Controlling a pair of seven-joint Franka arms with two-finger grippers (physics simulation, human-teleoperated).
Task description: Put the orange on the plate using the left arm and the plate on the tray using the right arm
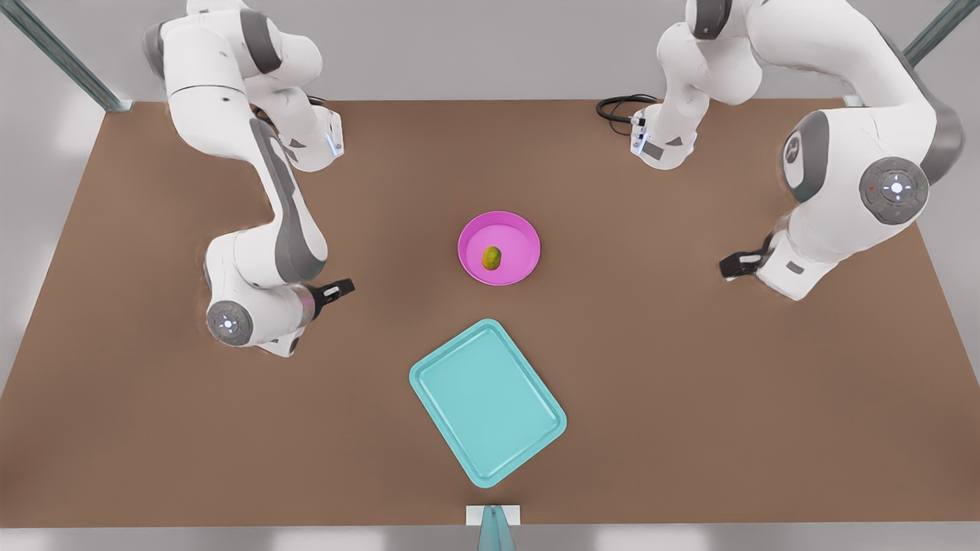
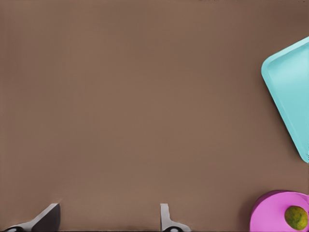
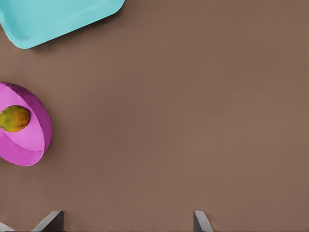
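A: Where is the orange [image 1: 491, 258]?

B: It lies in the plate [image 1: 521, 237], a little toward seven o'clock of the dish's middle in the front view. The plate sits flat on the brown table [image 1: 689, 383], near its middle. The left wrist view catches the orange [image 2: 296, 217] in the plate [image 2: 270, 215] too, and the right wrist view has the orange [image 3: 14, 118] against the plate's [image 3: 29, 145] pink floor.

A: And the tray [image 1: 488, 402]?

B: On the table at about six o'clock from the plate, apart from it, turned askew, with nothing in it. One corner shows in the left wrist view [image 2: 289, 92] and one end in the right wrist view [image 3: 53, 17].

A: The pincers?

B: The left gripper [image 2: 108, 217] hangs over bare table at roughly nine o'clock from the plate, fingers [image 2: 166, 220] spread wide, holding nothing. In the front view it sits at [image 1: 337, 289]. The right gripper [image 3: 128, 222] is at about three o'clock from the plate, well apart, fingers [image 3: 200, 221] likewise wide and empty; the front view has it at [image 1: 736, 265].
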